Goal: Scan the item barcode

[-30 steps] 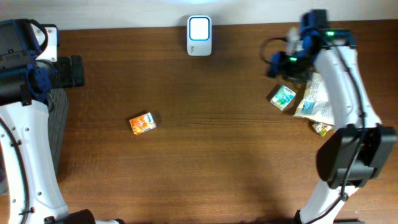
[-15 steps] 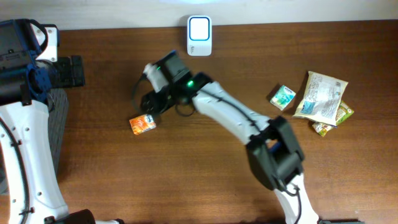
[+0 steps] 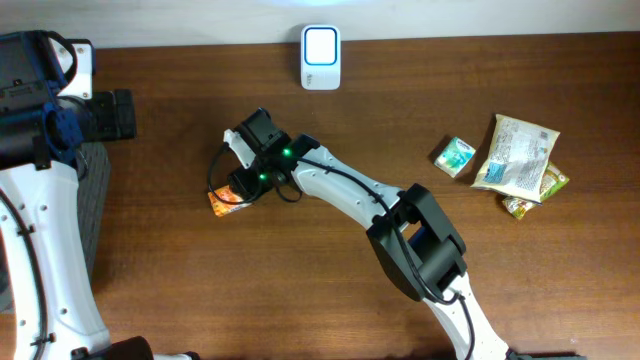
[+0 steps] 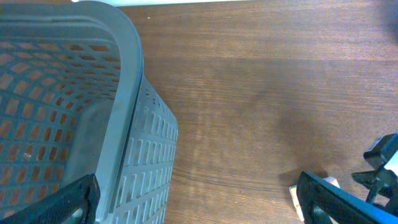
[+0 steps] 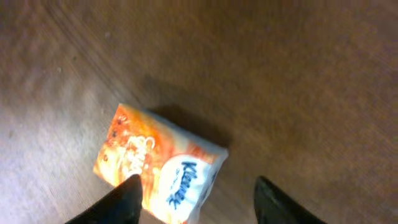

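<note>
Tissue packet (image 5: 161,165): flat on the tabletop (image 3: 330,280), well apart from the scanner (image 3: 321,45). Right claw (image 5: 198,200) released, straddling it, holding nothing; left claw (image 4: 196,194) released. Our worry: packet sits skewed, so closing may catch one corner and spin it.

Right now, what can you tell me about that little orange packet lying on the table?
The orange packet is a small, soft pack of tissues in glossy wrap. It is orange with pale lettering and has a white patch reading Kleenex in blue. It lies flat on the wooden table, turned askew. The right claw hovers over it with its fingers spread to either side; whether one touches it is unclear.
</note>
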Action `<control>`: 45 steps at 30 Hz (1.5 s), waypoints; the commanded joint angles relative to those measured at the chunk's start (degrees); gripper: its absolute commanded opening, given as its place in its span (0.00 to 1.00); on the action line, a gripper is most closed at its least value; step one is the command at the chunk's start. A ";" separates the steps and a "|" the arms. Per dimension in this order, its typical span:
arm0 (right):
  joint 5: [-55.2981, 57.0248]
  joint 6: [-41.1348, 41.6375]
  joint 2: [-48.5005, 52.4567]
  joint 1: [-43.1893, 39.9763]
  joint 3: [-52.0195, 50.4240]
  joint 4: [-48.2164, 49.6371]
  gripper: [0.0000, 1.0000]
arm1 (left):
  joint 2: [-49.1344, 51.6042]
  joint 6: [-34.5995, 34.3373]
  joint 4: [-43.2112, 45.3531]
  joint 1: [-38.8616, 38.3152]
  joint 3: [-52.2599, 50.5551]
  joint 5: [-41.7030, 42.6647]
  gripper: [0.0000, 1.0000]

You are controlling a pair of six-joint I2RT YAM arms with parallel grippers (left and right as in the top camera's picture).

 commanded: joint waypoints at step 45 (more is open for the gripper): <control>-7.26 -52.17 -6.08 -12.92 2.38 -51.17 0.79 | -0.02 0.90 0.09 0.35 -0.11 -0.20 0.99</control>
